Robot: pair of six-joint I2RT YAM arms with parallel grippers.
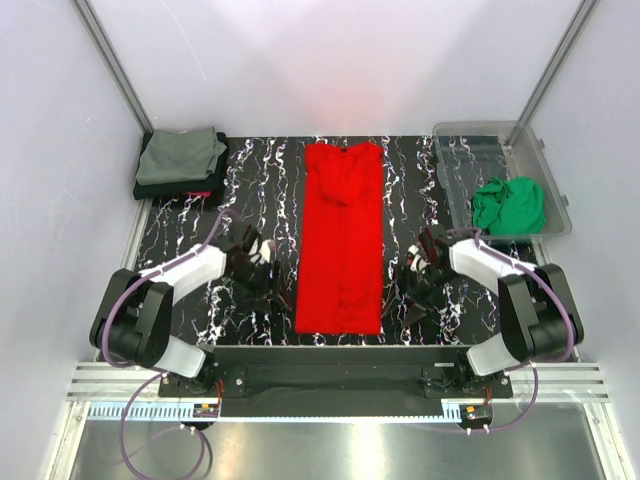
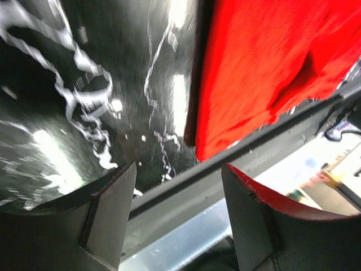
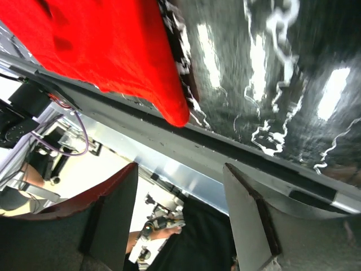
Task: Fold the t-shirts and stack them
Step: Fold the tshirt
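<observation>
One red t-shirt [image 1: 340, 240], one green t-shirt [image 1: 508, 204], one grey-olive t-shirt [image 1: 180, 155], one dark t-shirt [image 1: 168, 188], one bin [image 1: 490, 127].

Found no readable text, label, brand, number or sign in any of the three views. Checked the small circuit boards [image 1: 207, 407] at the near edge too, but made out nothing on them, too small to tell.

Left arm [image 1: 185, 268], right arm [image 1: 482, 258]: black joints, white shells, looping purple cables [image 1: 124, 425]; gripper fingers [image 2: 110, 220] flat, dark.
</observation>
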